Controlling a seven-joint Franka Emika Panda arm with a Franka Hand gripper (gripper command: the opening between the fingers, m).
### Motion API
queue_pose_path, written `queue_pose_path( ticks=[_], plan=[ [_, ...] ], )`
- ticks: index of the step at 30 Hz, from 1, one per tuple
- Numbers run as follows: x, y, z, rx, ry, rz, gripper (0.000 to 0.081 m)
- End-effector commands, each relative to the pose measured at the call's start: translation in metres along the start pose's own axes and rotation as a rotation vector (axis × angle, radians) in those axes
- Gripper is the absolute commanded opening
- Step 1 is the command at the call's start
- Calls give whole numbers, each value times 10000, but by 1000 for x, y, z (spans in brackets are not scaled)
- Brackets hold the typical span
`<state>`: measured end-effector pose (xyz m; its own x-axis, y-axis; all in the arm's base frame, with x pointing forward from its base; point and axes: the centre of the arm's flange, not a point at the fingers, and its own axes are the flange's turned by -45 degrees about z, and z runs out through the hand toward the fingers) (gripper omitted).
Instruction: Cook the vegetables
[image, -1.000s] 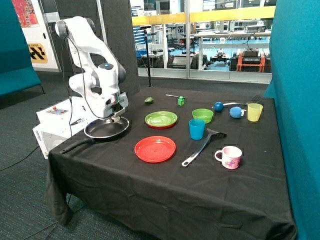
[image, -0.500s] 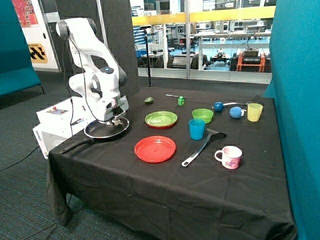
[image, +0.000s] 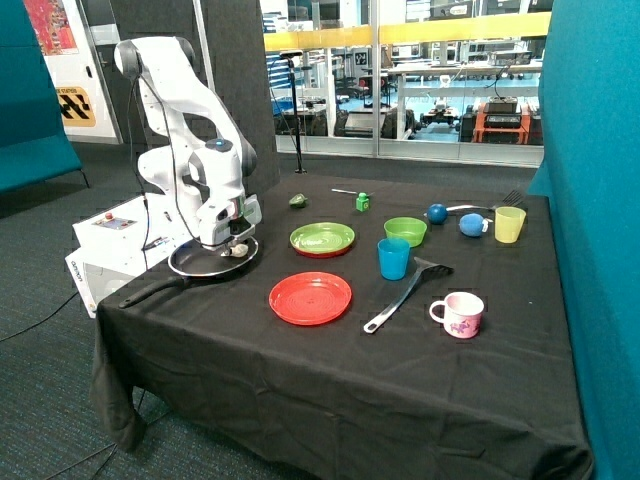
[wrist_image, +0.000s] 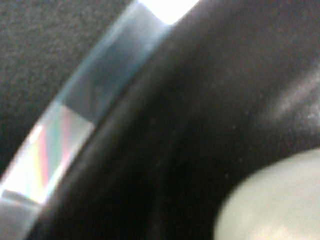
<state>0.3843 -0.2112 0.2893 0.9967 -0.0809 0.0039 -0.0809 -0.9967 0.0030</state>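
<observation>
The end effector (image: 235, 243) crowds the frying pan (image: 195, 266) (cream vegetable (wrist_image: 272, 200) inside); cloth beside lies open.

quick count: one frying pan (image: 205, 262), three plates (green (image: 322, 239), two red (image: 310, 298)), one green bowl (image: 405, 231), three cups (blue (image: 393, 259), yellow (image: 509, 224), pink (image: 461, 314)), two blue balls (image: 437, 213), one spatula (image: 405, 293), one green cube (image: 362, 202), two veggie pieces (cream (image: 235, 250), dark green (image: 297, 200))

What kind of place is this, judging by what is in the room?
Most likely a robotics lab or demo area. A white robot arm stands beside a cloth-covered table set with toy dishes and a frying pan, over which its end effector hangs. Behind glass panels are workbenches with equipment.
</observation>
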Motion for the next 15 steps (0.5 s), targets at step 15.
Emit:
queue_pose_path(
  ticks=[15],
  plan=[
    [6,-2,-27,30,-39,-171,808]
  ],
)
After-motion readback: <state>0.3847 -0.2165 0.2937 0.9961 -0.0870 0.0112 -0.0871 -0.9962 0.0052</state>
